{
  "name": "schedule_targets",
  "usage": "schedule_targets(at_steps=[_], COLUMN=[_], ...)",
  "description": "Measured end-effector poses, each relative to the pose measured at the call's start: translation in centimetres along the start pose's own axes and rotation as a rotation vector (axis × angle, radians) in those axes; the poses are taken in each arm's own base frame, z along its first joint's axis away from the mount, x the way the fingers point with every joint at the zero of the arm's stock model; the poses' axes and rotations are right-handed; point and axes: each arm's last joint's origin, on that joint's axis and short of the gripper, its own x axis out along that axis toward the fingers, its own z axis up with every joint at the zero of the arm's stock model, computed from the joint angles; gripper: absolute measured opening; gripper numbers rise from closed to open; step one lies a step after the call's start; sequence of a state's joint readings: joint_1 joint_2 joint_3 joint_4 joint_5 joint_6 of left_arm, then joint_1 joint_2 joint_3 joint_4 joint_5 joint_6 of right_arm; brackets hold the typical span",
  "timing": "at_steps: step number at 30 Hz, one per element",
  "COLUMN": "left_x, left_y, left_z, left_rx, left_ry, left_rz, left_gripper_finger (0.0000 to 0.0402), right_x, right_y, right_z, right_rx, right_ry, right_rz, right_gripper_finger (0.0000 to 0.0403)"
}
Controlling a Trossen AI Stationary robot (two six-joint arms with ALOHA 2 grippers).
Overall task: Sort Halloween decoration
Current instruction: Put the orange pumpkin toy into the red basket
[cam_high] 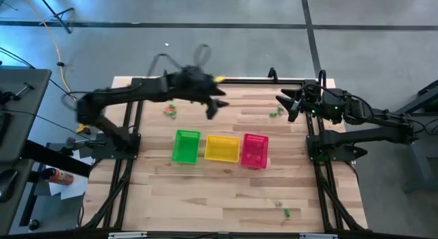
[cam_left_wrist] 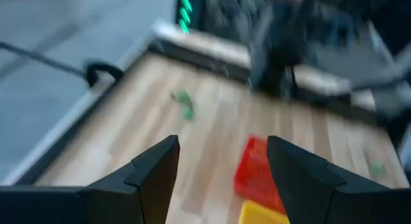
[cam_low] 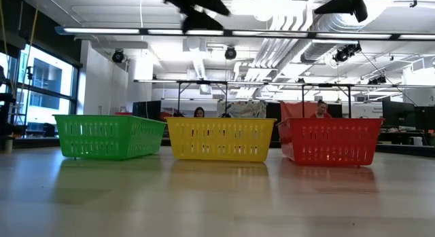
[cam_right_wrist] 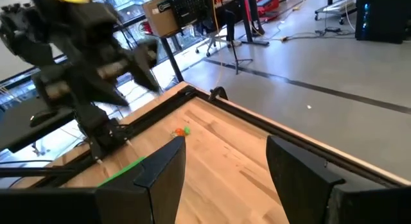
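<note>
The Halloween decoration lies scattered on the wooden table: an orange and green cluster (cam_high: 170, 110) (cam_right_wrist: 182, 131) at the far left, green trinkets (cam_high: 276, 112) (cam_left_wrist: 184, 103) at the far right, and a small green piece (cam_high: 284, 210) near the front edge. My left gripper (cam_high: 213, 107) (cam_left_wrist: 221, 172) hangs open above the table's far middle, with nothing between its fingers. My right gripper (cam_high: 284, 102) (cam_right_wrist: 225, 166) waits open and raised at the far right, also holding nothing.
Three plastic baskets stand in a row mid-table: green (cam_high: 185, 146), yellow (cam_high: 222, 148) and pink-red (cam_high: 254, 150). A black frame rail (cam_high: 260, 80) runs along the far edge. Bare wood lies in front of the baskets. People sit in the room beyond (cam_low: 198, 113).
</note>
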State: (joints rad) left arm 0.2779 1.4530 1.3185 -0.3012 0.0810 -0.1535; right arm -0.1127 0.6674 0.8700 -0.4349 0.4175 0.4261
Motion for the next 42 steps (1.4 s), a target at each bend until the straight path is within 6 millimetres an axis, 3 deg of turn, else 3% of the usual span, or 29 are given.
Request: schedule_targets(at_steps=[4,9,16,23,26,32,37,42], left_x=[-3.7,-6.6,-7.3,-7.2,-7.4,-7.8,-7.0,-5.6], left_y=[-0.2,0.1,0.4,1.1,2.6,7.8,11.4,13.9], left_z=[-2.5,-4.5,-4.7,-5.9,-7.2,-11.7,-15.8,-18.8], left_rx=[-0.054,-0.102,-0.107,-0.137,-0.220,-0.425,-0.581,-0.572], left_ry=[-0.138,-0.218,-0.226,-0.104,0.010,0.428,0.657,0.806], left_rz=[0.035,0.147,0.168,0.275,0.410,0.698,0.728,0.723], left_gripper_finger=[0.0223,0.0223,0.0223,0.0222,0.0222,0.0222,0.0223,0.0223], right_x=[0.0,0.0,0.0,0.0,0.0,0.1,0.5,1.5], right_y=[0.0,0.0,0.0,0.0,0.0,0.0,-0.2,0.0], right_z=[0.0,0.0,0.0,0.0,0.0,-0.1,-0.1,-0.5], right_rx=[0.018,0.019,0.021,0.047,0.061,0.076,0.140,0.193], right_ry=[0.002,0.002,0.002,0.003,0.004,0.005,-0.027,-0.022], right_rz=[-0.001,-0.001,-0.001,-0.001,-0.002,-0.014,-0.104,-0.162], right_gripper_finger=[0.0212,0.0212,0.0212,0.0212,0.0212,0.0212,0.0212,0.0212])
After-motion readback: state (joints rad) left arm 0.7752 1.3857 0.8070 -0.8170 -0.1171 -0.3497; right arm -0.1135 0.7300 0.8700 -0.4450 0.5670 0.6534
